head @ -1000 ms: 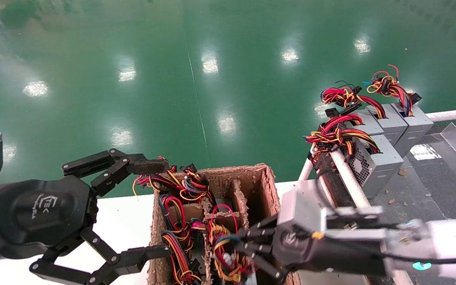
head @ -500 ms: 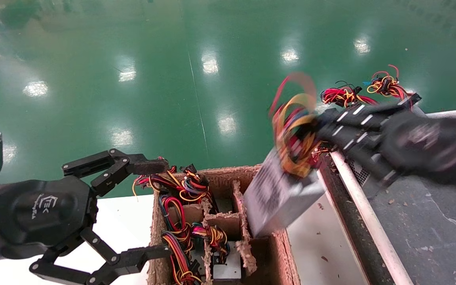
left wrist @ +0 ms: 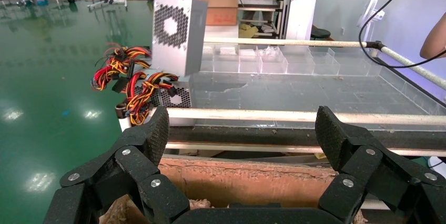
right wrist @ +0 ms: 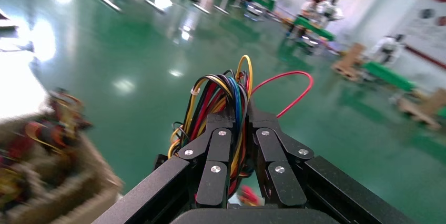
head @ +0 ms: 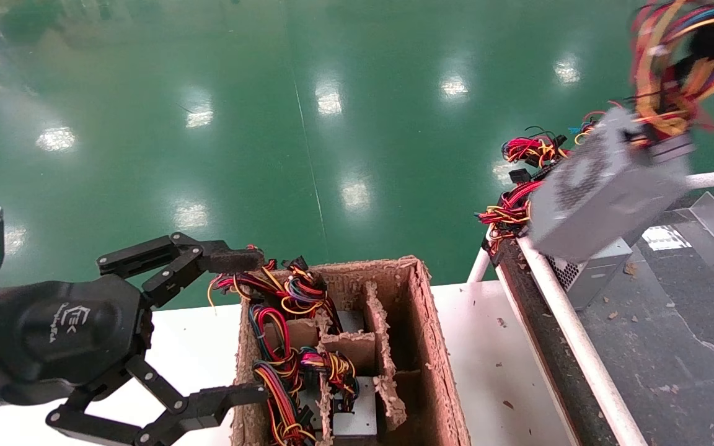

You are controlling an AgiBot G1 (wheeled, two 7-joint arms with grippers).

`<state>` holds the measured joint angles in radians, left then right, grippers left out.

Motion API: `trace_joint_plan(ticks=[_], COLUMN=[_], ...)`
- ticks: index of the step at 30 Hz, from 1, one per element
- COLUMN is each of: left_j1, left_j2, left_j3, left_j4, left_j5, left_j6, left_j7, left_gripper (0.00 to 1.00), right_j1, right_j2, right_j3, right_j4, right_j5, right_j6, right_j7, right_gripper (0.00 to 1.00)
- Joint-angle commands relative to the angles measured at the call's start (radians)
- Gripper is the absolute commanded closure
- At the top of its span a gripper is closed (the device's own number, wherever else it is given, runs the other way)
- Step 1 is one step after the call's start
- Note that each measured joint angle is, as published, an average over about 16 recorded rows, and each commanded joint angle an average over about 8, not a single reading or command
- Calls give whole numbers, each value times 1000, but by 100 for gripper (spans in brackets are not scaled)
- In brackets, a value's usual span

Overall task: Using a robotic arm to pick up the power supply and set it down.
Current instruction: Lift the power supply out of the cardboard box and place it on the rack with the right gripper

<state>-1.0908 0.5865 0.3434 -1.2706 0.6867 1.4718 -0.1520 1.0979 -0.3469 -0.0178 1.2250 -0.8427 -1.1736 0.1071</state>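
Lifted clear of the brown cardboard divider box (head: 422,347) since a second ago, the grey metal power supply with its perforated grille (head: 599,192) now hangs tilted in the air at the far right, above the alike grey boxes with red and yellow wire bundles (head: 592,272) on the dark conveyor bench (head: 673,347). Its multicoloured wire bundle (right wrist: 226,105) is pinched between the pressed-together fingers of the right black gripper (right wrist: 240,129), which seems mostly out of the head view. At near left, the left black gripper (head: 233,325) hovers spread wide beside the box.
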Motion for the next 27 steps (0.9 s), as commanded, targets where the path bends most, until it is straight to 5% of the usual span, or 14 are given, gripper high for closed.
trace_joint_plan(ticks=[1,15,27], left_j1=[0,0,0], left_j2=[0,0,0], left_j3=[0,0,0], left_j4=[0,0,0], left_j5=[0,0,0], left_j6=[0,0,0], left_j7=[0,0,0], left_gripper=[0,0,0], right_j1=[-9,-173,-185], right_j2=[27,139,64], right_j3=[23,125,29], right_j4=[-19,-203,-232], right_j5=[-1,-54,-165], right_j6=[10,39,90], right_j7=[-21,-145,-135], right_gripper=[100,100,100])
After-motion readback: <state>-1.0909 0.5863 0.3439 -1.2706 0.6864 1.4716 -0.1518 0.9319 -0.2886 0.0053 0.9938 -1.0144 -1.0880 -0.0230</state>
